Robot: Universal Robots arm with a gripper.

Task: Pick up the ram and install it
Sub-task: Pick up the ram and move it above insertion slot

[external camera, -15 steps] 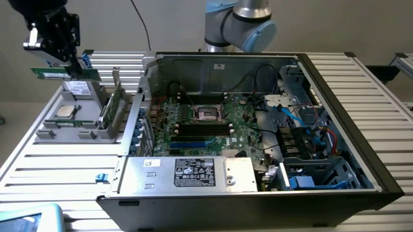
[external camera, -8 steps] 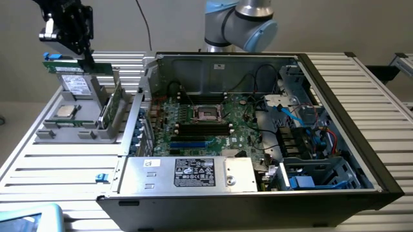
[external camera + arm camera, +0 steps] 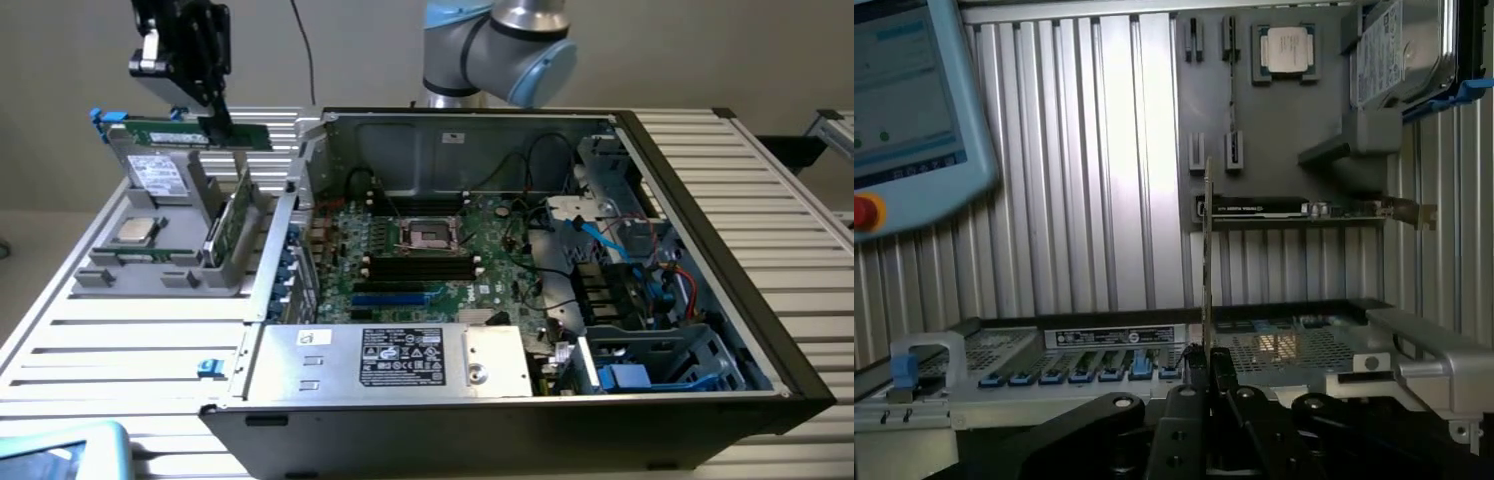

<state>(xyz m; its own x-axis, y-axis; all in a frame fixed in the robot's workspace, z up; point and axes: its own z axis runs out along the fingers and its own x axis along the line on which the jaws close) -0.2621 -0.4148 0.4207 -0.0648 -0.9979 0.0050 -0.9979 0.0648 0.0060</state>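
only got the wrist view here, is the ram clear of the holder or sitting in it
Observer: Clear. The exterior view shows the gripper holding the ram in the air above the grey holder.
Operator: where's the case from there
Observer: The open case lies to the exterior view's right of the ram, with its motherboard exposed.
Operator: memory slots free
Observer: The dark slots just below the processor socket look empty.

Silver-grey arm (image 3: 454,45), pale blue joint caps (image 3: 545,72), black pincer (image 3: 216,128) with a silver side plate
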